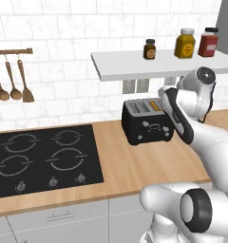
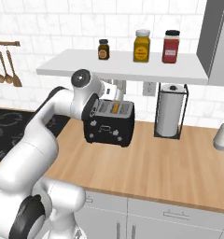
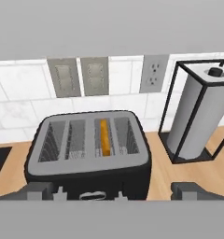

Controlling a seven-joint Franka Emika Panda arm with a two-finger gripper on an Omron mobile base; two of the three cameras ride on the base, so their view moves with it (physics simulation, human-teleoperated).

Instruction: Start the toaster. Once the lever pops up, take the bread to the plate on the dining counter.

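- hob (image 1: 40, 159) at far left of wood worktop (image 1: 135, 166), black, cut off by left frame edge in left base view; knob detail along its front too small to read
- four wooden utensils (image 1: 14, 85) hang on a rail above hob, leftmost one partly cut off
- toaster (image 1: 147, 124) sits at back of worktop against tiled wall, right of hob; in left base view its right end is hidden behind the arm's forearm, in right base view its left end is hidden the same way
- bread (image 3: 104, 137) stands edge-up, sunk in one slot right of the toaster's middle in hand view; only a thin orange-tan edge shows, face not visible
- toaster front knobs and lever hard to make out; in hand view front face is cut off at the bottom
- gripper (image 3: 114, 191) hovers above and in front of toaster, finger tips (image 3: 188, 190) spread wide, released, holding nothing
- white shelf (image 2: 132, 67) just above toaster carries three jars (image 2: 142, 45), labels unreadable
- wall sockets (image 3: 153, 73) behind toaster
- paper towel holder (image 2: 171, 111) right of toaster, apart from it, black wire frame
- grey object (image 2: 223, 133) at far right edge, cut off, cannot tell what it is
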